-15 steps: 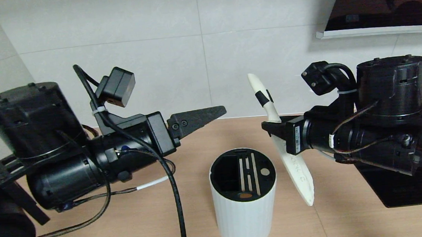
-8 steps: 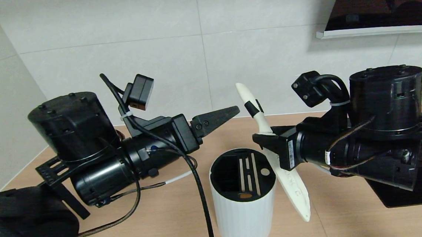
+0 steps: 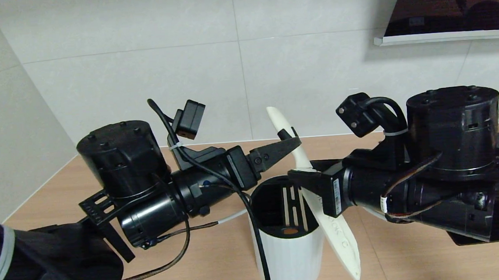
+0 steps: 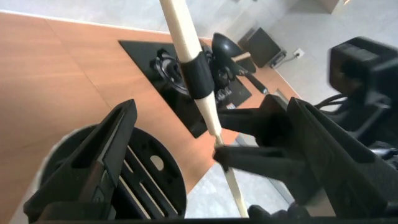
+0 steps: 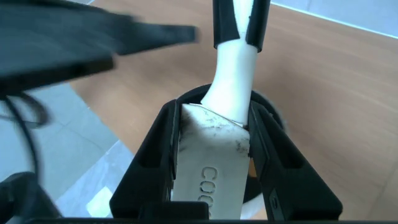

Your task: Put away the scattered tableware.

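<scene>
While the right gripper [image 3: 307, 177] is clamped on both edges of the white knife's blade just below its handle, the left gripper [image 4: 210, 109] is spread wide, with the handle standing in the gap between its fingers. I cannot tell whether either left finger touches it. The knife is held in the air, tilted: its handle, ringed by a black band, points up toward the tiled wall [image 3: 138, 55], and its blade slants down, the tip lower than the top of the holder [image 3: 284, 260]. From the head view the blade crosses the holder's right edge. The holder, a white cylinder with a black slotted top, stands upright on the wooden counter [image 3: 213, 256] below both grippers. A black cooktop [image 4: 161, 62] lies on the counter to the right.
</scene>
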Controlling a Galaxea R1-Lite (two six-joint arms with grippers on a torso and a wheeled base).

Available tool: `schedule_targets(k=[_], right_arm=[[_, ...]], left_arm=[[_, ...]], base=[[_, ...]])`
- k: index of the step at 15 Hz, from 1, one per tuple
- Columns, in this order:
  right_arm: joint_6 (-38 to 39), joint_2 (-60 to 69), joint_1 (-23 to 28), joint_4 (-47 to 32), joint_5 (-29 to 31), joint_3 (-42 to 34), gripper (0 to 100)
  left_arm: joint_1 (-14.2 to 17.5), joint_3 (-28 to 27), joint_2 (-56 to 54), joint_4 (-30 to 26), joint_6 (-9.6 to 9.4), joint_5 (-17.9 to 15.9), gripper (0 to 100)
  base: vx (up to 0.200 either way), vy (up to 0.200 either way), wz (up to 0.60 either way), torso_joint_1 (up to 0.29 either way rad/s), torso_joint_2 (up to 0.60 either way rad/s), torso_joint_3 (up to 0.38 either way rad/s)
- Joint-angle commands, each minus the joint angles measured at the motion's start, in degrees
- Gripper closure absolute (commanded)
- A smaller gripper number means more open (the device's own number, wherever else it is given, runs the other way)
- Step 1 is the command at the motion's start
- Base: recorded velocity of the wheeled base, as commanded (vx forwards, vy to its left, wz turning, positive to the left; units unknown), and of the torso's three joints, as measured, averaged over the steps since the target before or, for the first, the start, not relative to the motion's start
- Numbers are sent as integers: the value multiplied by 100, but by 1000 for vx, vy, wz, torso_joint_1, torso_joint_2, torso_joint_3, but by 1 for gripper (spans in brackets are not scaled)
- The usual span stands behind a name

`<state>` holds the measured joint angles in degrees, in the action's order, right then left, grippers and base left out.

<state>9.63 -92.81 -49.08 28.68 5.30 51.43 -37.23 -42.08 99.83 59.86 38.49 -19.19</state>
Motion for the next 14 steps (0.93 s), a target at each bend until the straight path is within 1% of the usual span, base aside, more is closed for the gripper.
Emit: schedule_targets(k=[1, 3, 4, 9, 11, 14], right_arm=[[4, -36, -75, -3, -3, -2, 100], [13, -71, -102, -3, -3, -10, 100], [56, -80, -137, -3, -3, -10, 100], [118, -71, -190, 6, -21, -54, 100], [118, -71, -278, 6, -21, -98, 100], [118, -53, -304, 6, -29, -133, 100]], left_arm=[[-56, 16, 160, 149, 1, 29, 0], [-118, 16, 353, 474, 1, 266, 0], [-135, 16, 406, 562, 1, 293, 0], [-179, 16, 423, 589, 1, 293, 0], [-223, -2, 502, 589, -17, 381, 0], [-223, -28, 511, 597, -17, 407, 0]], base=[[0, 0, 0, 0, 0, 0], [0, 0, 0, 0, 0, 0], [0, 0, 0, 0, 0, 0], [0, 0, 0, 0, 0, 0], [0, 0, 0, 0, 0, 0], [0, 0, 0, 0, 0, 0]])
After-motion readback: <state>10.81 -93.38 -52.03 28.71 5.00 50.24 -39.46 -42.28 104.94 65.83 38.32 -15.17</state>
